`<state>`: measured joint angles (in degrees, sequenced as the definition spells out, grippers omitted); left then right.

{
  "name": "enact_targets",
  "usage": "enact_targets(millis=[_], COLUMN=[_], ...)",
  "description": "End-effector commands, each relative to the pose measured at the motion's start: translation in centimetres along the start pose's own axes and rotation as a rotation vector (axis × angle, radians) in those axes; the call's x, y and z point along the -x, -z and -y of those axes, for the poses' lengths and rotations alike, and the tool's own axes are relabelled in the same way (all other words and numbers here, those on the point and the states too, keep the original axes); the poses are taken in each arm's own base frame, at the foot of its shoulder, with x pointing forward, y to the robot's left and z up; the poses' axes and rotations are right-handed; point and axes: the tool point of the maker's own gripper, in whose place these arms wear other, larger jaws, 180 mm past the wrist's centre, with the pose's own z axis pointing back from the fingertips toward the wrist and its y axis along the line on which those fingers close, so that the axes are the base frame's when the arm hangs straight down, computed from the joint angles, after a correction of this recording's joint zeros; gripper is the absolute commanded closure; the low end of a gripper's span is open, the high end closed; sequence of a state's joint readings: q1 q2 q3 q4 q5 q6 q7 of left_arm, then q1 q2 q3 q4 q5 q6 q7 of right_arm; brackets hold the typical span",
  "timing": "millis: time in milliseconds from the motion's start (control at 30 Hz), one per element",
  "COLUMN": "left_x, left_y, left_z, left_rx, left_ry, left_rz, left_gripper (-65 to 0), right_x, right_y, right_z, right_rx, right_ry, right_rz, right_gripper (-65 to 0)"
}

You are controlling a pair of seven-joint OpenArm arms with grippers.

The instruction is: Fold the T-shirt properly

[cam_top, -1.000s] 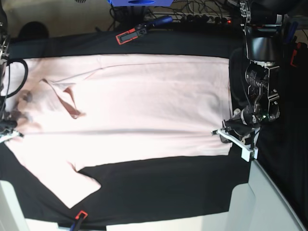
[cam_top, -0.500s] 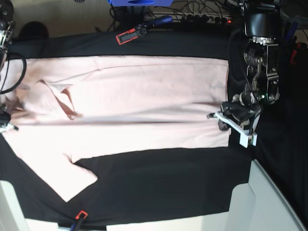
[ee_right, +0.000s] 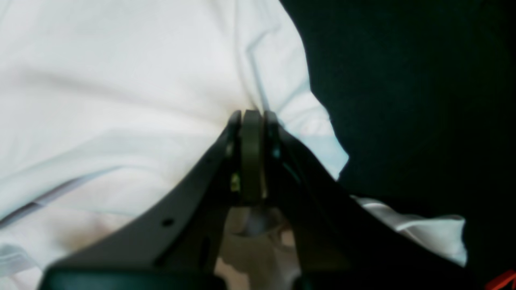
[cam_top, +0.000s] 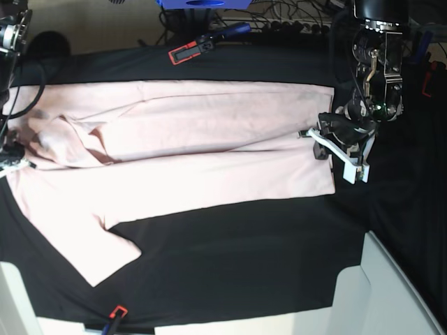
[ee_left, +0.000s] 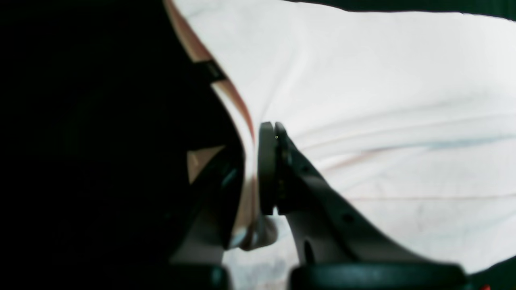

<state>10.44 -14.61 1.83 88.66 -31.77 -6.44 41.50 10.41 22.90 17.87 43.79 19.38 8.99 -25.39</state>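
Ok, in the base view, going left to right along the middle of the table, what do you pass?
right gripper at the picture's left edge → pale pink T-shirt → left gripper at the shirt's right edge → bare black table cloth

T-shirt (ee_left: 363,100) — pinched between fingers (ee_left: 267,169)
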Motion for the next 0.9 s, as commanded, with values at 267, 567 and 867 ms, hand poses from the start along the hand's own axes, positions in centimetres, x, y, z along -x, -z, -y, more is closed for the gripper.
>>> enact_targets(millis=[267,567,867], left_x=[0.3,0.0,-2.3], left_y=[-0.2,-0.7,-1.5], left_z=[-2.0,-3.2,-3.3], left_rx=[-0.105,-0.136,-0.145], left_ry=[0.131,0.095,0.096], left_rz=[-0.009,-0.042,0.018], left_gripper=[0.0,-42.0,-58.3], right_x=[-3.8,-6.5,-8.8], right_y=[-1.7,-3.8,-5.1], right_z=[0.6,-0.7,-1.4], right_rx=[0.005,-0.014,-0.022], right_ry=[0.042,-0.013,-0.037], right_rz=[0.085,0.079,0.124], right_gripper=[-0.4,-28.9,-44.0])
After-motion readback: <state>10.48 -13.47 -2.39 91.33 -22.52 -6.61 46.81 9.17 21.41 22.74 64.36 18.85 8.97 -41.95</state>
